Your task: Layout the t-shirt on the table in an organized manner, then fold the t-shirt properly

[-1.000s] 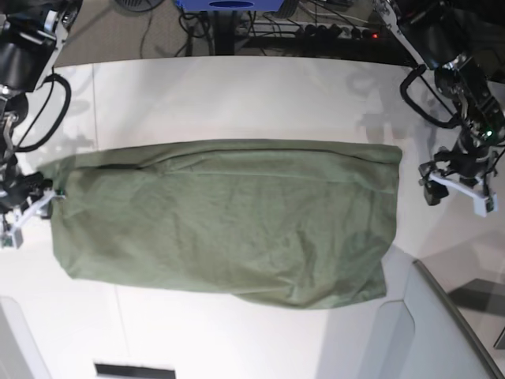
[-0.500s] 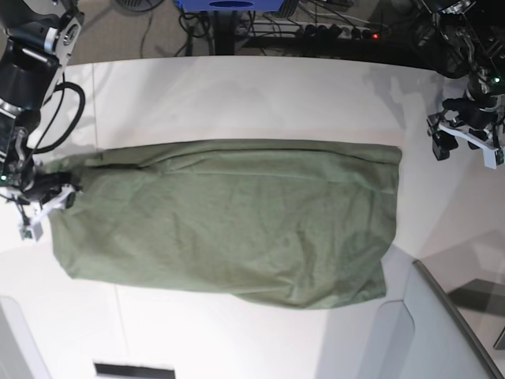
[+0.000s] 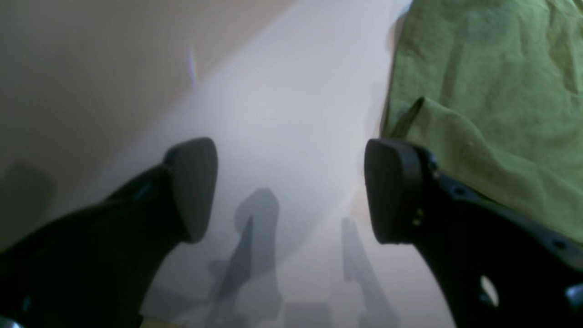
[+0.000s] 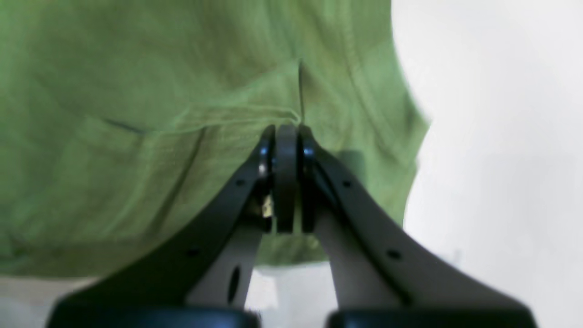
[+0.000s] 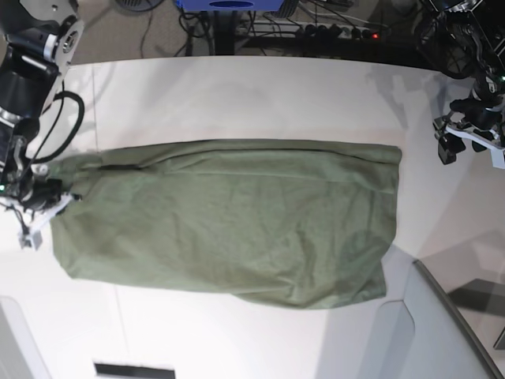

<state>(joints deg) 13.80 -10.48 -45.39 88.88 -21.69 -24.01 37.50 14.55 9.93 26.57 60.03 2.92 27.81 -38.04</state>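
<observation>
Nearest the front edge of the white worktop (image 5: pixel 237 339) a grey angled panel (image 5: pixel 410 332) juts in at one corner, and just beyond it the olive-green t-shirt (image 5: pixel 229 225) lies flat in a long band across the middle, sleeves tucked in so it reads as a rough rectangle, with a loose bulge along its near hem. At the shirt's end on the robot's right, the right hand (image 4: pixel 286 132) is closed tight, its two tips pressed together at a fold of hem; whether cloth is truly pinched between them or they merely rest on it I cannot tell from here. Farther off, past the opposite end, the left hand (image 3: pixel 291 191) hangs well clear of the cloth with its jaws spread wide and nothing between them, only bare worktop below. The shirt looks light, limp and wrinkly, so I would expect it to sag and drag rather than keep any shape when lifted by one point. The sensible holds seem to be the corners or the doubled hem at each end, both taken together so the fold comes over evenly.
</observation>
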